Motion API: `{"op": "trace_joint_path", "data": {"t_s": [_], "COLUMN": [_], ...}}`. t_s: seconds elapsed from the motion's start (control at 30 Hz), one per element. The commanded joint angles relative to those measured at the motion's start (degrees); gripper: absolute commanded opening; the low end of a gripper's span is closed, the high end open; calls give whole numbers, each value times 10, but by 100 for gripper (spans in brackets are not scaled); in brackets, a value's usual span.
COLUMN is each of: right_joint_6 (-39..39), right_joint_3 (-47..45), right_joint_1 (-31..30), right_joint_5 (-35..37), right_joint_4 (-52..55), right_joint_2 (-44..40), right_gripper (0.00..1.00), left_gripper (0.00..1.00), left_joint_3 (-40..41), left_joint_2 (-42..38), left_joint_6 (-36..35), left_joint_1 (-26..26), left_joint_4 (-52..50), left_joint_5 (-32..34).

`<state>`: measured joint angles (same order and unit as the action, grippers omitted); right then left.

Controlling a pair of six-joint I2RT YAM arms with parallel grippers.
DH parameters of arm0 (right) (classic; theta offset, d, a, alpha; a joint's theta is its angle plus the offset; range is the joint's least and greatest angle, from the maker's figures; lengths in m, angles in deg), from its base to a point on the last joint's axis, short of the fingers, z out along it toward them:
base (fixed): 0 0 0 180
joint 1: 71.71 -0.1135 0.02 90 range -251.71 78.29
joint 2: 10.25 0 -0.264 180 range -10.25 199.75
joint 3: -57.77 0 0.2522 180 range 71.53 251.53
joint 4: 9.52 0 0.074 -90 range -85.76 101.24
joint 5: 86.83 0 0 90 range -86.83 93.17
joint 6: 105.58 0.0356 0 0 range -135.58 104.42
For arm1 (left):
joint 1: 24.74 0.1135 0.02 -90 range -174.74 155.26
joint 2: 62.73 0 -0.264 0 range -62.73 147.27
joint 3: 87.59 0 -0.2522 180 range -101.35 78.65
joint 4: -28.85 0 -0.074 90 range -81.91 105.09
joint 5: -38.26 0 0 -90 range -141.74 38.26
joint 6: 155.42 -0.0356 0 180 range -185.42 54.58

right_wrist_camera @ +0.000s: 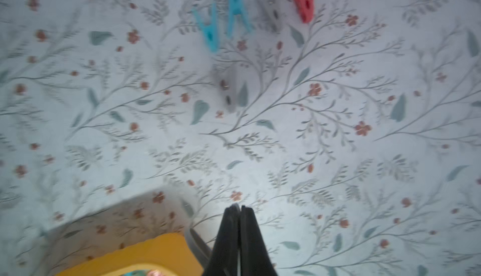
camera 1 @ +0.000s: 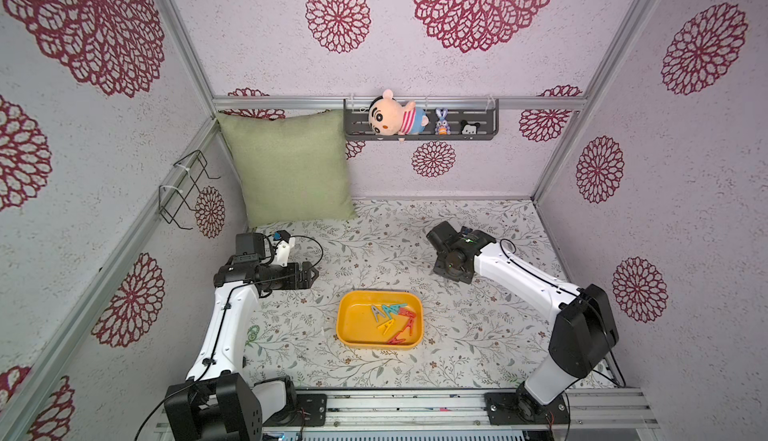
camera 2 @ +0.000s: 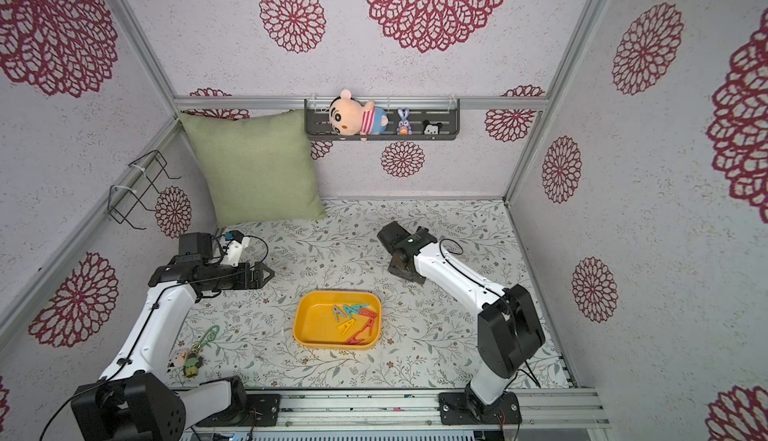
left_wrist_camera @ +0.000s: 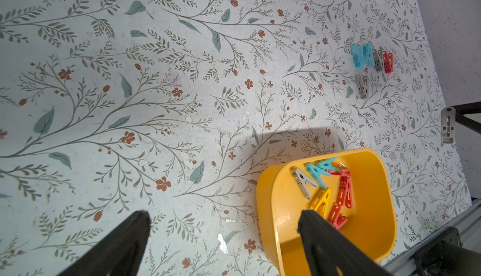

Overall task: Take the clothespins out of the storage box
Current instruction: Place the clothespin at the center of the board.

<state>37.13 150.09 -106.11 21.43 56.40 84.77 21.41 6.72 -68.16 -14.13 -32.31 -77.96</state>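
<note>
Carrying a grey pin from the storage box (camera 1: 353,326) to the pins on the table looks like the step in hand. In both top views the box sits low in the centre on the floral table (camera 1: 478,335). The left gripper (camera 1: 311,275) hangs up and left of it, apart from it, and the right arm (camera 1: 519,272), up and right, hides its own fingers.

Left wrist view: the gripper's fingers stand wide apart along the bottom edge and the box is at lower right. The clothespins (left_wrist_camera: 321,199) in it count as one grey, two teal, one yellow and, as far as the overlap allows, three red. The grey one lies clearest of the tangle, so next I would straddle its narrow body, come straight down and keep off the wall. Five more lie at upper right on the table: two teal, two grey, one red.

Right wrist view, blurred: the right gripper (right_wrist_camera: 238,208) is pressed shut with a grey pin between its fingers. The box is at lower left and the five pins run along the top.
</note>
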Motion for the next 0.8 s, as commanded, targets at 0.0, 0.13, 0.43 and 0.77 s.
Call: {"op": "trace_joint_path", "data": {"t_s": [0.0,0.13,0.43,0.77], "right_joint_6": [-118,-184,-248,-228], "right_joint_3": [14,42,129,155], "right_joint_1": [46,98,122,125], "right_joint_5": [-10,-19,-18,-15], "right_joint_4": [17,3,-22,-42], "right_joint_2": [14,67,201,266], "right_gripper": [0,0,0,0], "left_gripper": [97,97,98,97], "left_joint_3": [-6,-6,-5,-4], "left_joint_2": [-4,-4,-5,-4], "left_joint_6": [0,0,-1,-1], "left_joint_1": [7,7,9,10], "left_joint_4": [13,13,14,15], "left_joint_5": [-1,0,0,0]}}
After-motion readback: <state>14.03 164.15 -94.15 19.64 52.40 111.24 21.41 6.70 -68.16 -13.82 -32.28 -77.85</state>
